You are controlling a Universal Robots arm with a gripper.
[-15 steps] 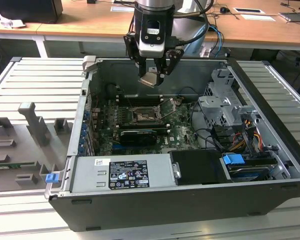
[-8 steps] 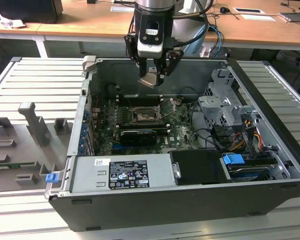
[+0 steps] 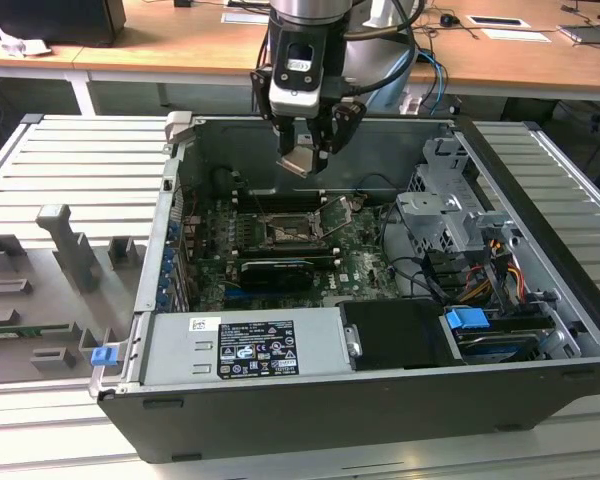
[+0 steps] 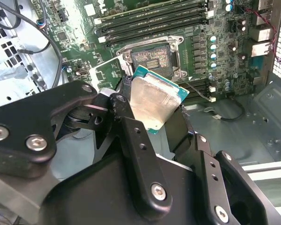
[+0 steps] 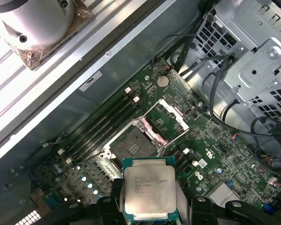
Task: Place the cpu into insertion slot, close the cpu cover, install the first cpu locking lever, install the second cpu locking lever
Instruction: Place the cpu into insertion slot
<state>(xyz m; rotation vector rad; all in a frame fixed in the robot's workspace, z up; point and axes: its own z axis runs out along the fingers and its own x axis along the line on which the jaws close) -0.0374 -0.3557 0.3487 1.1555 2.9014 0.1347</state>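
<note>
Clamping the cpu (image 5: 149,190), fingers (image 4: 133,138) hang above the insertion slot (image 5: 131,143), cpu cover (image 5: 176,113) raised.

Arm (image 3: 305,8): is showing as a silver-grey cylinder.
Wrist block (image 3: 298,70): is wearing a black shell with a pale panel.
Gripper (image 3: 306,150): black linkage fingers (image 4: 131,140) are carrying round silver screws (image 4: 159,191).
Cable (image 3: 385,62): black, is looping alongside.

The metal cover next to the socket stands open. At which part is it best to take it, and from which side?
Probably its free edge, the one farthest from the socket. The cover is a thin frame, hinged at the socket side and swung open, so an approach from above on the far side should give the best leverage.
</note>
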